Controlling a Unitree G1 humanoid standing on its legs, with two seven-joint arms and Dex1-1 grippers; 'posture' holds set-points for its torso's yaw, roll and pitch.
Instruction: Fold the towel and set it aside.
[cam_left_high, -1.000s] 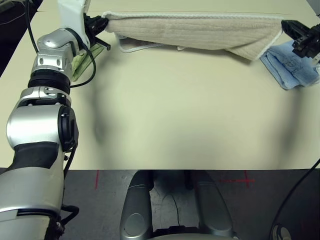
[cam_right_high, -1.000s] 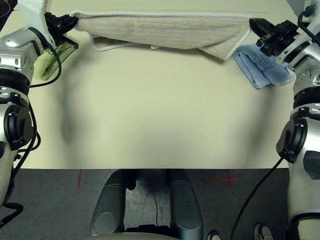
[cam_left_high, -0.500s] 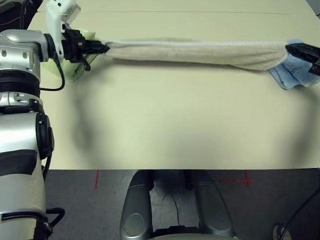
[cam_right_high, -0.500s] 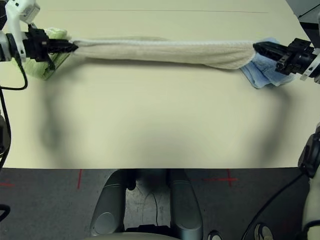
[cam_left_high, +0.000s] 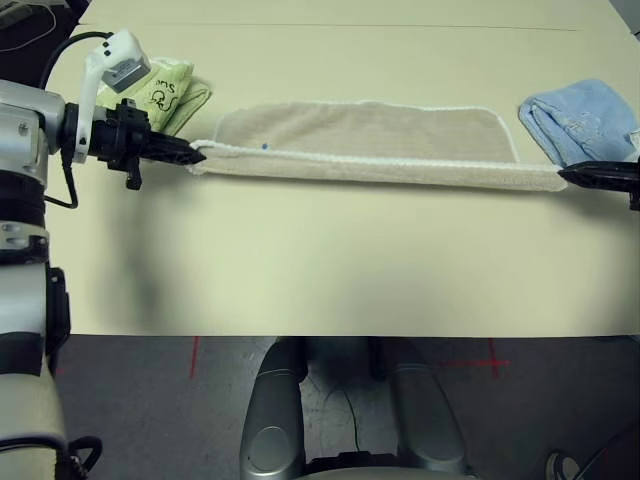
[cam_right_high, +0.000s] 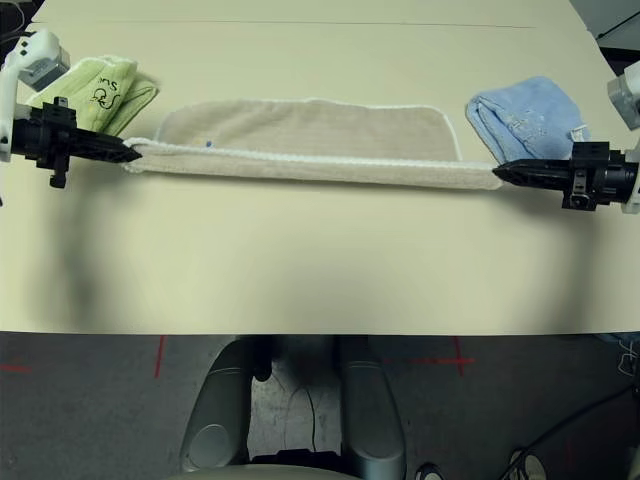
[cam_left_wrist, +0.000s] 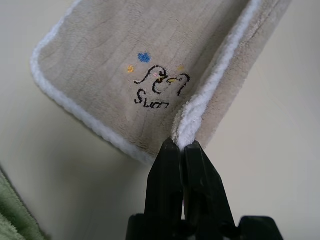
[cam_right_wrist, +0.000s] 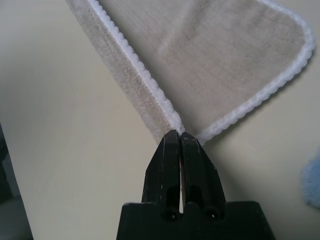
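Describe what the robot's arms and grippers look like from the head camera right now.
The left arm is silver metal with black joint rings and black cables looping beside it. A small white camera block sits at its wrist. The left gripper and the right gripper each have two slim black fingers tapering to a point, on black housings.

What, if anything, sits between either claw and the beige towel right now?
Nothing visible. The left claw and right claw are each shut on a corner of the towel, whose held edge is stretched between them above the table.
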